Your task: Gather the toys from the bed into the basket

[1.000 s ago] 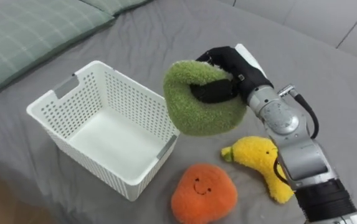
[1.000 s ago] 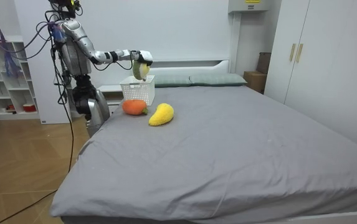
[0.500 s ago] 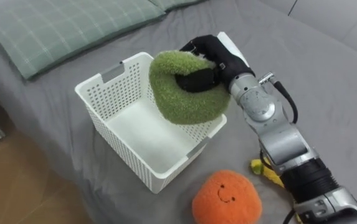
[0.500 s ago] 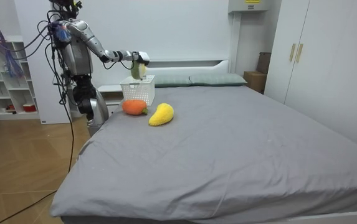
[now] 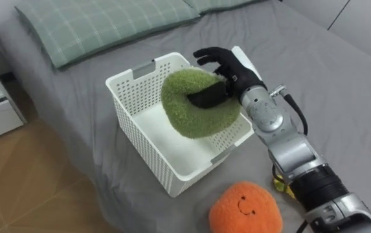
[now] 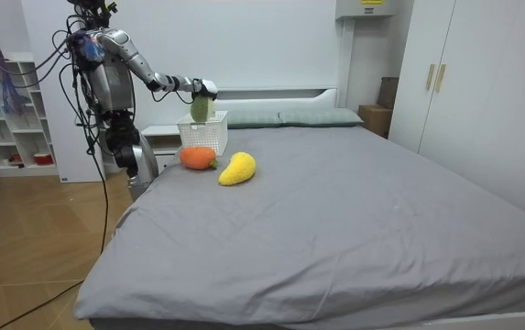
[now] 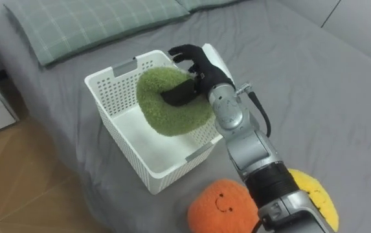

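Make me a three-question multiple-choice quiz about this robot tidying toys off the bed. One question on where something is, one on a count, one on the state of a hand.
1. Where is the green plush toy?
A. In the right hand, over the white basket
B. On the floor
C. On a shelf

2. How many plush toys lie on the bed beside the basket?
A. None
B. Two
C. Four

3. What is the right hand doing?
A. Lying open and flat
B. Curled up, holding nothing
C. Gripping the green toy

Answers:
1. A: the toy hangs from the hand above the basket's opening.
2. B: an orange plush toy and a yellow plush toy rest on the cover.
3. C: the thumb presses into the toy's plush and the toy is off the bed.
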Available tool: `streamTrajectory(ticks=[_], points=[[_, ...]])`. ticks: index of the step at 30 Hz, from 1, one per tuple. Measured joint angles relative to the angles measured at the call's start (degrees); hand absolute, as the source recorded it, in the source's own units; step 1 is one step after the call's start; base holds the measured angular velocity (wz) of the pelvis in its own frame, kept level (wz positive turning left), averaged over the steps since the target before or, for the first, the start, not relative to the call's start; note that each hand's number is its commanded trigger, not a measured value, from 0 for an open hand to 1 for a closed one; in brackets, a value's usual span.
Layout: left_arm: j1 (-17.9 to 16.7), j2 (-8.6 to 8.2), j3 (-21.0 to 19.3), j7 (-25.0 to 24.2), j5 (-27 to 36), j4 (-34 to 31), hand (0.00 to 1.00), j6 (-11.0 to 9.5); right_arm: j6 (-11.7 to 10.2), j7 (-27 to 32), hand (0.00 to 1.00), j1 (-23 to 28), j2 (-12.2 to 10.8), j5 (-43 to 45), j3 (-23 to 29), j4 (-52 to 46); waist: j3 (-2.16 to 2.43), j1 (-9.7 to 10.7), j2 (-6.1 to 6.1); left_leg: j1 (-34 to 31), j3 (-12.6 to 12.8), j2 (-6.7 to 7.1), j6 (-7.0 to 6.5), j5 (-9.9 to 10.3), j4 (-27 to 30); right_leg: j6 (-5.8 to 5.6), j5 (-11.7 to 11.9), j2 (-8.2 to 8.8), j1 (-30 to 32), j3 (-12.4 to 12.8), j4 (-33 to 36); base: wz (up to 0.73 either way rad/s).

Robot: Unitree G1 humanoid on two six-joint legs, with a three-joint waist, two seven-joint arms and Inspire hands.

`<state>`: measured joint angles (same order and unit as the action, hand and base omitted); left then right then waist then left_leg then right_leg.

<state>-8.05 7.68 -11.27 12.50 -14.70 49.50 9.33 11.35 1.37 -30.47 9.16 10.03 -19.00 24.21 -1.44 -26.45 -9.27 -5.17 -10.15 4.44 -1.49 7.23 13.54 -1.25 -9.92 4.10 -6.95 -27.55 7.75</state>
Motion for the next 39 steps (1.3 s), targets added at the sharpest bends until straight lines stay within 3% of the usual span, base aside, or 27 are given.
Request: streamTrajectory(ticks=[19,33,39], points=[[0.72,0.6,0.35,-0.21,0.08,2.12,0.0,-0.08,-3.92,3.48,0.0,0.0,0.47,-3.79,-0.01,4.53,-0.17,1.38,0.24,0.78,0.37,-0.07,-0.06,-0.05,-0.35,-0.02,0.01,0.06,-0.41,0.69,0.11,0.0],[0.7,1.03,1.29,-0.19,0.07,2.14,0.0,-0.07,-4.42,4.87,0.0,0.0,0.65,-4.0,-0.03,4.54,-0.03,1.79,0.98,0.92,0.53,-0.13,-0.06,-0.05,-0.22,-0.08,0.06,0.04,-0.48,0.95,0.2,0.0],[-0.06,1.05,1.27,-0.06,0.02,2.37,0.0,-0.07,-4.62,5.32,0.0,0.01,1.22,-6.57,-0.01,4.53,0.06,2.51,1.06,1.55,1.92,-0.75,-0.08,-0.06,-0.37,-0.12,0.11,-0.13,-0.34,3.13,0.28,-0.12]])
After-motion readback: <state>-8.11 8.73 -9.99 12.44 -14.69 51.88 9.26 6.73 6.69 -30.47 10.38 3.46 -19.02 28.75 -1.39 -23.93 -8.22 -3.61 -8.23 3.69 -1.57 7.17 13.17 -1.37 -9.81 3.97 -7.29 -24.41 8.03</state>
